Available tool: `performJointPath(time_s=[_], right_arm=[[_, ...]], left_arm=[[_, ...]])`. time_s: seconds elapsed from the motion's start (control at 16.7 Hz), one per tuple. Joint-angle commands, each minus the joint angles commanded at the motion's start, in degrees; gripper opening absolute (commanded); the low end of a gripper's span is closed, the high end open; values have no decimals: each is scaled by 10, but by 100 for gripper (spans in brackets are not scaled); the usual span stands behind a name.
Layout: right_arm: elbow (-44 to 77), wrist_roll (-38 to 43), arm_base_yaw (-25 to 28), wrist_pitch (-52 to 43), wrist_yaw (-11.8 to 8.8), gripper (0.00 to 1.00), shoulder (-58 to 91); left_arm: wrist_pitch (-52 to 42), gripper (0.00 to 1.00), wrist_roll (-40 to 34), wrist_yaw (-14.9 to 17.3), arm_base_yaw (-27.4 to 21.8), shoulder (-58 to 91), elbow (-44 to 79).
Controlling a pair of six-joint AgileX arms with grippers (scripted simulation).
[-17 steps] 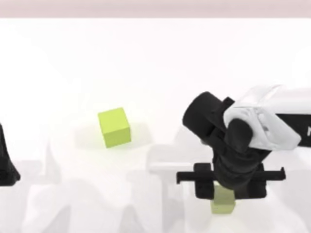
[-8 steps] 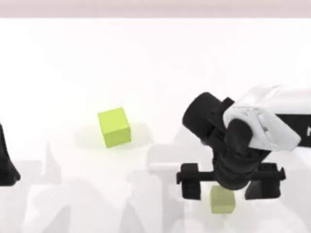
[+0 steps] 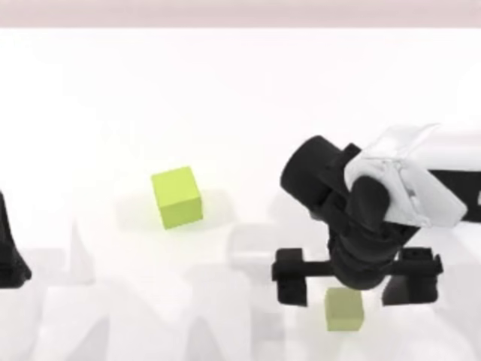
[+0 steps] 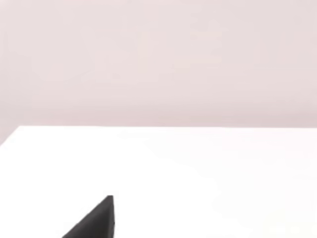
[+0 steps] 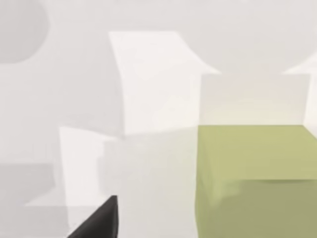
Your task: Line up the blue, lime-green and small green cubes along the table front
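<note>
Release confirmed: right gripper (image 3: 356, 277) now spread wide, lifted clear of small green cube (image 3: 345, 309), lower right of frame, at table (image 3: 225, 90) front. Lime-green cube (image 3: 176, 197) centre-left, unplaced. Blue cube not visible. Left gripper (image 3: 9, 252) parked left edge, fingers indeterminate.

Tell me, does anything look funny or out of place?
Nothing is broken or tipped. The lime-green cube sits farther back than the small green cube under the open right gripper, so they aren't lined up. No blue cube is in view.
</note>
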Motion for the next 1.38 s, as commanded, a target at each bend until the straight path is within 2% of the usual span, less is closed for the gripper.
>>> performJointPath(time_s=[0.36,0.72,1.02,1.38], right_arm=[[74,1,5,-124,-1,100,-45],[80,1,2,-133,-1,100,-49],[54,-42,-11,-81,1,100,-123],[-55,-152,-77,62,2,100,-367]], left_arm=[[0,100,0,0,0,0,0],[0,100,0,0,0,0,0],[-54,100,38,-4,-19,90,85],[-225,100,148,-3,-82,381,328]])
